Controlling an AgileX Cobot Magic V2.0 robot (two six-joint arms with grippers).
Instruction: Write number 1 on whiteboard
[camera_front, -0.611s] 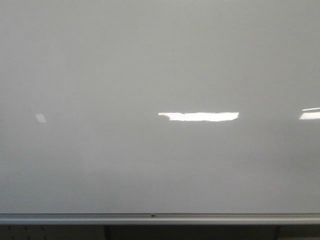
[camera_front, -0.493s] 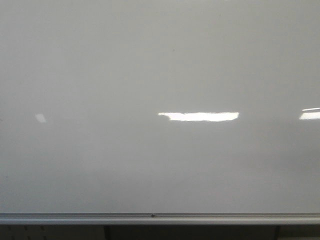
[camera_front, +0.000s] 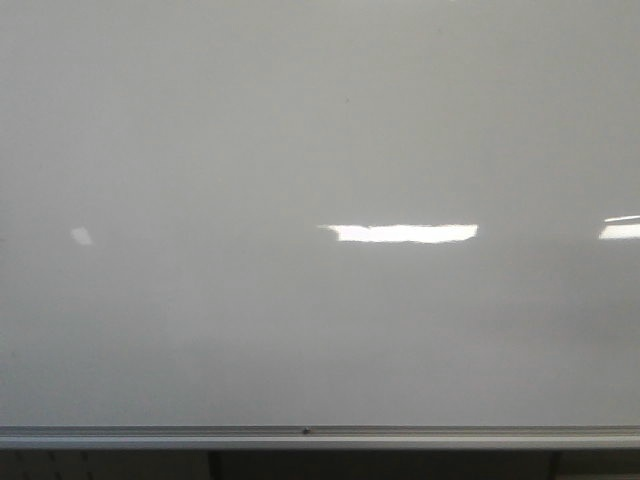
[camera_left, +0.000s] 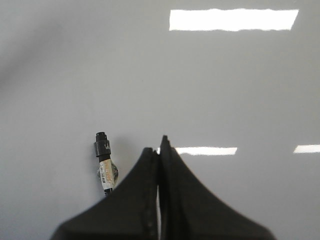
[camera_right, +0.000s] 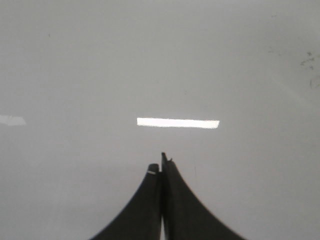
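The whiteboard (camera_front: 300, 150) fills the front view, glossy pale grey, with its silver rail (camera_front: 150, 437) along the bottom. Neither gripper shows there, and I see no number 1 on it. In the left wrist view my left gripper (camera_left: 159, 147) is shut, facing the board. A black-capped marker (camera_left: 102, 162) with a white label stands beside its finger, outside the jaws, its lower end hidden. In the right wrist view my right gripper (camera_right: 160, 165) is shut and holds nothing. Next to it is a very faint thin upright line (camera_right: 195, 172); I cannot tell if it is the number 1.
Bright rectangular light reflections (camera_front: 400, 233) lie across the board's middle and right edge. A small dark speck (camera_front: 347, 100) sits on the upper board. Faint smudges (camera_right: 310, 62) mark the board in the right wrist view. Dark space lies below the rail.
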